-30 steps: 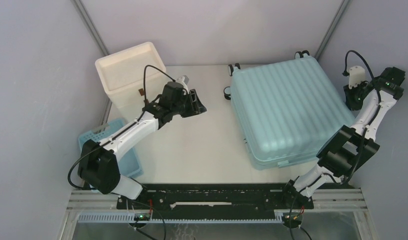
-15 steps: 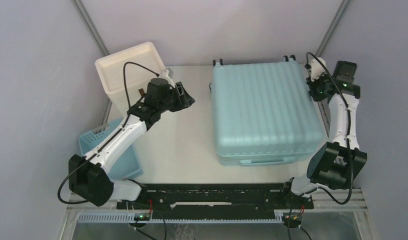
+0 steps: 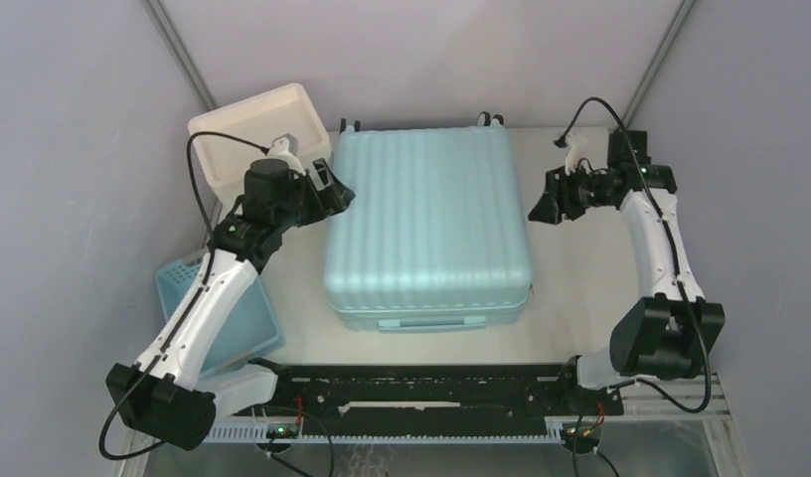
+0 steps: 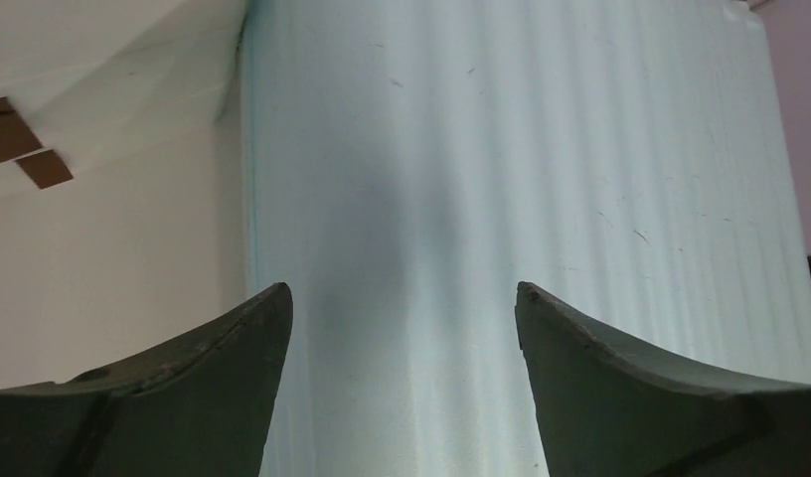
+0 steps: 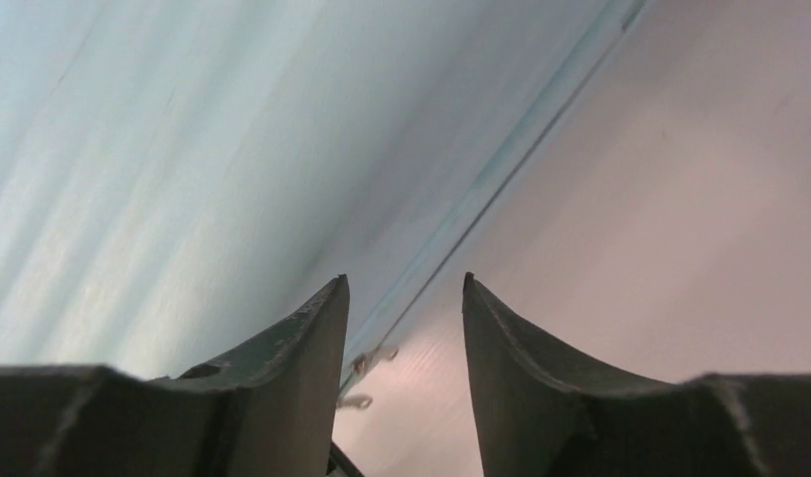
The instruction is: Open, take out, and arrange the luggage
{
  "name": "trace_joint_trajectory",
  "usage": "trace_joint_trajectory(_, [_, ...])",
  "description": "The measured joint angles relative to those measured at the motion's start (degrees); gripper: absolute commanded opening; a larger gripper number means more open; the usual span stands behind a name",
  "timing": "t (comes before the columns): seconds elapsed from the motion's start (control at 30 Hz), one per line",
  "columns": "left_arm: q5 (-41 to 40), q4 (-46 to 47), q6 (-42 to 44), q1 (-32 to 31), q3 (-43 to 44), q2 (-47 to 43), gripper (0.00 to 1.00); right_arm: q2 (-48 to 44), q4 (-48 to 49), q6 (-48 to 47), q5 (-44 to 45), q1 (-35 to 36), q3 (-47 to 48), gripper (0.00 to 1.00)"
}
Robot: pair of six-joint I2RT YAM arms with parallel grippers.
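Luggage (image 3: 426, 224) closed; left gripper (image 4: 402, 290) wide open above, right gripper (image 5: 405, 281) half-open beside.

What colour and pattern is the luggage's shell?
Light blue, with parallel ribs running front to back. The luggage shows best in the top external view.

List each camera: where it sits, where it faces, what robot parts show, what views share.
Top external: above and behind the robot, looking down on the table; left arm and right arm show.
Left wrist: on its arm, facing across the luggage's ribbed top; its fingers show, apart.
Right wrist: on its arm, facing the luggage's side seam and table; its fingers show, apart.
Shared: all see the luggage.
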Motion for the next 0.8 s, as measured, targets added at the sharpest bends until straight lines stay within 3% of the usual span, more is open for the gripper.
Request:
trace_joint_trajectory(0.17, [3.0, -2.2, 0.0, 5.0, 1.0, 0.9, 0.88, -6.7, -6.8, -5.6, -3.8, -5.9, -1.8, 0.71])
trace_joint_trajectory(0.37, [8.1, -4.1, 0.0, 7.5, 9.6, 11.7, 0.91, -11.9, -12.5, -11.8, -8.0, -5.8, -6.5, 0.75])
trace_joint_trajectory(0.6, [13.6, -6.2, 0.6, 7.6, 15.4, 21.0, 0.82, -11.9, -15.5, -15.9, -9.6, -5.4, -6.9, 0.76])
trace_joint_trajectory(0.8, [13.5, -7.3, 2.1, 7.7, 24.6, 28.6, 0.72, -12.1, -16.7, -18.5, -9.7, -5.4, -6.9, 0.79])
